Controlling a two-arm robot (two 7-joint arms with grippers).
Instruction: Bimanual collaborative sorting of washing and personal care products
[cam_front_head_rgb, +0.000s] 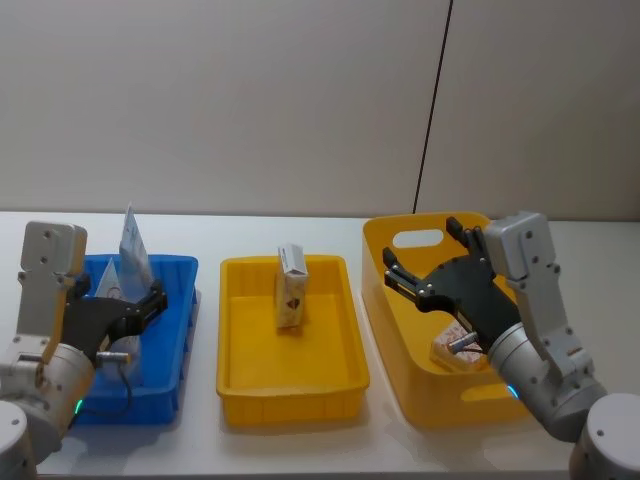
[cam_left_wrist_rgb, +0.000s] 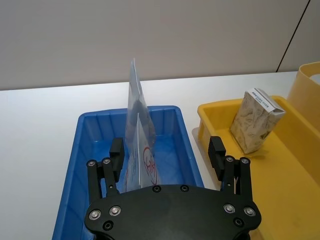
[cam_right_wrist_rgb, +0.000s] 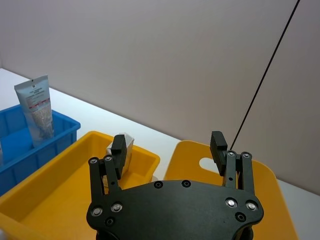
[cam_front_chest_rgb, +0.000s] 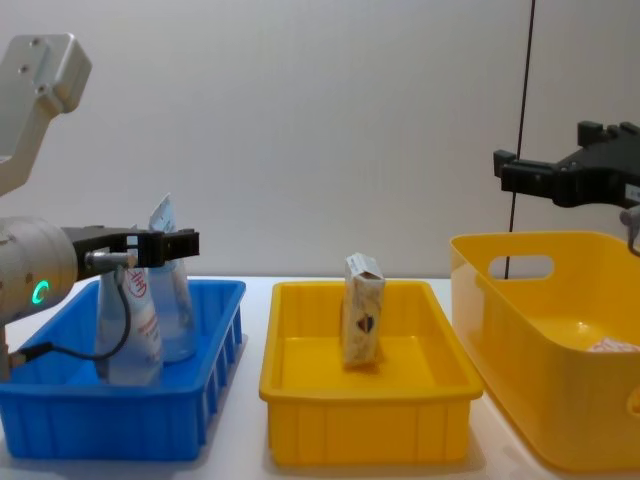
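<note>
**White table** (cam_front_head_rgb: 200, 448): carries three bins in a row. All positions below are given from the middle one, the yellow tray.

**Deep yellow basket** (cam_front_head_rgb: 385, 322): stands just beside the yellow tray on the robot's right. It is taller-walled than the tray and has a handle slot in its far wall.

**Yellow tray** (cam_front_head_rgb: 290, 402): shallow and rectangular, the landmark.

**Blue bin** (cam_front_head_rgb: 172, 263): stands just beside the yellow tray on the robot's left, with a narrow strip of table between them.

**Right gripper** (cam_front_head_rgb: 420, 250): hangs above the deep yellow basket, higher than the tray's rim and to its right. The claw is released, with the fingers (cam_right_wrist_rgb: 118, 146) spread wide and nothing between them.

**Left gripper** (cam_left_wrist_rgb: 166, 150): held over the blue bin, left of the tray, level with the upper parts of the tubes. The claw is released. In the left wrist view the tubes stand between the parted fingers (cam_left_wrist_rgb: 216, 148), nearer one of them. Whether they touch cannot be told.

**Taller tube** (cam_front_head_rgb: 134, 245): pale blue, upright on its cap in the blue bin, on the far side of the shorter one.

**Shorter tube** (cam_front_chest_rgb: 130, 330): pale blue with red print, upright just beside the taller tube.

**Upright carton** (cam_front_head_rgb: 291, 290): stands on end inside the yellow tray, toward its far wall.

**Second carton** (cam_front_chest_rgb: 612, 346): lies on the floor of the deep yellow basket, right of the tray, partly hidden by the right arm in the head view.
</note>
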